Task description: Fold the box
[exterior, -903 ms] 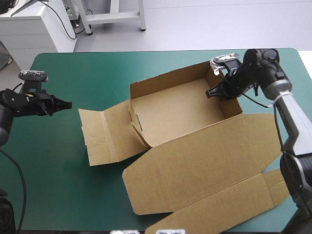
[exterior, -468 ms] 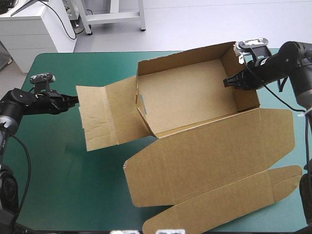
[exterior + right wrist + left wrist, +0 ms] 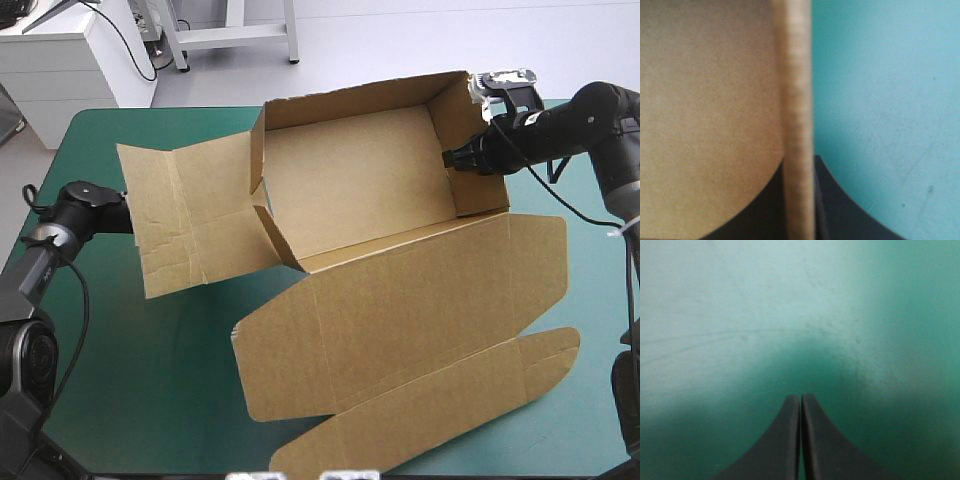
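Observation:
The brown box (image 3: 350, 190) stands as an open tray with its walls raised, in the far middle of the teal-green cover. Its lid (image 3: 400, 320) lies flat toward the front, and the left flap (image 3: 190, 215) spreads out, slightly raised. My right gripper (image 3: 460, 160) is shut on the tray's right wall; in the right wrist view the wall's edge (image 3: 797, 100) runs between the black fingers (image 3: 835, 200). My left gripper (image 3: 800, 397) is shut with nothing in it and looks at bare cover. In the high view its tip is hidden at the left flap's outer edge.
The tray's far wall stands near the table's far edge (image 3: 200, 108). The lid's tuck flap (image 3: 440, 410) reaches close to the front edge. Bare teal-green cover (image 3: 130, 380) lies at the front left. A white cabinet (image 3: 70, 60) stands beyond the far left corner.
The box, held by my right gripper, went toward the far right and then slid left. The left flap now covers the tip of my left gripper, which has reached forward toward it.

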### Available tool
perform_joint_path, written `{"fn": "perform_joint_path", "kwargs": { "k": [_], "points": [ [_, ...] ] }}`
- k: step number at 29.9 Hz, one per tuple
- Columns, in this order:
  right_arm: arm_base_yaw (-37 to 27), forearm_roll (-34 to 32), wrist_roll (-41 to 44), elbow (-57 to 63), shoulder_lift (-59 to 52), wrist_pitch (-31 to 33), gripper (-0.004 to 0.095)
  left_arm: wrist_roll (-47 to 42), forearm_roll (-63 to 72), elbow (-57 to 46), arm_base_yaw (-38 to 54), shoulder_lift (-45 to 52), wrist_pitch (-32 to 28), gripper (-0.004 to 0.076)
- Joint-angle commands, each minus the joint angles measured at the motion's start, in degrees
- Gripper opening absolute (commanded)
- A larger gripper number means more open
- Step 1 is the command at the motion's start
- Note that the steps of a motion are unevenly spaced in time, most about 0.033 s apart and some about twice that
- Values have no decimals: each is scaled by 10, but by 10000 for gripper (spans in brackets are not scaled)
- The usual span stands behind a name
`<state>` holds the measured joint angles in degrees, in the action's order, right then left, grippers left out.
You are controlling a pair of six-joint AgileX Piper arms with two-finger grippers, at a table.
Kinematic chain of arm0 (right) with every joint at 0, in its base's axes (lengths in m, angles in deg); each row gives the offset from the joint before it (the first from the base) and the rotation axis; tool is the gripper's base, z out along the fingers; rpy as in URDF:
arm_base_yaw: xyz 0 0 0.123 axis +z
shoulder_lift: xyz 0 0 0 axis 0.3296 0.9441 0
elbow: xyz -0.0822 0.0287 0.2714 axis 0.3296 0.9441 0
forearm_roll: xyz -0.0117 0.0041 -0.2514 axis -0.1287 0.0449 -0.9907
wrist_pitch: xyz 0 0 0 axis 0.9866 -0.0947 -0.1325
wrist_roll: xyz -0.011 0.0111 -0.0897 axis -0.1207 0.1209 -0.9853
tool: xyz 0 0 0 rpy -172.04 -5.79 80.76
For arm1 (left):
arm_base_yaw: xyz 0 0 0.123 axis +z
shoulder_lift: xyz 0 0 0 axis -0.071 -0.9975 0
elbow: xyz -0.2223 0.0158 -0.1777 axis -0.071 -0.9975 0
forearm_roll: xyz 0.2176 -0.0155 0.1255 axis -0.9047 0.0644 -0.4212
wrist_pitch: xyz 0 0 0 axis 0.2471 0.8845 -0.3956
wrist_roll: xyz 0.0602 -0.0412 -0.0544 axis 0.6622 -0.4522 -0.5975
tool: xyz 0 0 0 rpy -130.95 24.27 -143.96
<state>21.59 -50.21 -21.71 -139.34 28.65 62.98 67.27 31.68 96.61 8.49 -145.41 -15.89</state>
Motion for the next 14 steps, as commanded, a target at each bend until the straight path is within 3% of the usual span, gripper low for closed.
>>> {"fn": "perform_joint_path", "kwargs": {
  "k": [1, 6, 14],
  "points": [
    [9, 10, 1, -17, -10, -50, -16, -2, 46, 27, -50, 41, 1, -8],
    [31, -75, 35, -17, 14, -76, -15, -15, 73, 28, -79, 61, -10, -8],
    [35, -89, 49, -17, 33, -100, -15, -25, 80, 28, -79, 107, 8, -8]
  ]
}}
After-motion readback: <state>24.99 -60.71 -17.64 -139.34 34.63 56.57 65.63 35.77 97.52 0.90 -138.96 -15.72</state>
